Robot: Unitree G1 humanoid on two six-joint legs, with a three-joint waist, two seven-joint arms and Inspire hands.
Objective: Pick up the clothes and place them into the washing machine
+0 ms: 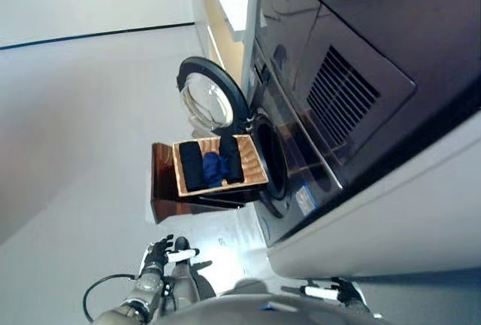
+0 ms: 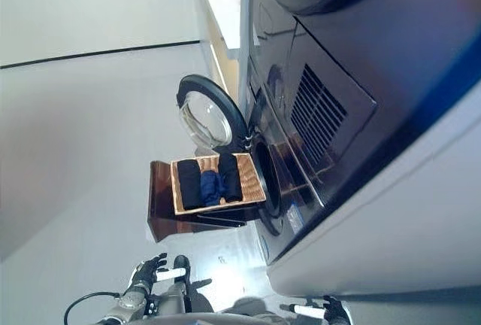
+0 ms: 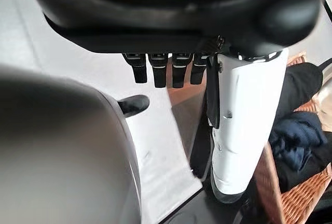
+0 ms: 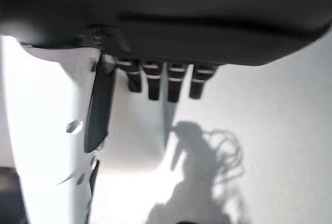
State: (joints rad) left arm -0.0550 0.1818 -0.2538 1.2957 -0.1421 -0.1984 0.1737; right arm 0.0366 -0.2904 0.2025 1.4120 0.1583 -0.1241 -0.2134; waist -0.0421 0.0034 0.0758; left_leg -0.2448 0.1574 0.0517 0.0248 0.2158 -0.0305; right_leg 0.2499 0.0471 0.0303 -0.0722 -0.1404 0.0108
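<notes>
A shallow wicker basket [image 1: 254, 161] rests on a low dark brown box [image 1: 161, 182] beside the washing machine [image 1: 301, 144]. It holds dark and blue clothes [image 1: 213, 165]. The machine's round door [image 1: 210, 99] stands open, showing the drum opening [image 1: 272, 158]. My left hand [image 1: 159, 253] hangs low, well short of the basket, with straight fingers and empty; its wrist view shows the white thumb cover [image 3: 246, 125] and the clothes [image 3: 295, 136] past it. My right hand [image 1: 342, 292] hangs low under the machine's front, open and empty, with fingers [image 4: 166, 81] straight over the floor.
The pale floor [image 1: 75, 152] stretches left of the box. A dark line [image 1: 98, 35] runs along the base of the far wall. The machine's dark body with a vent grille [image 1: 342, 99] fills the right side.
</notes>
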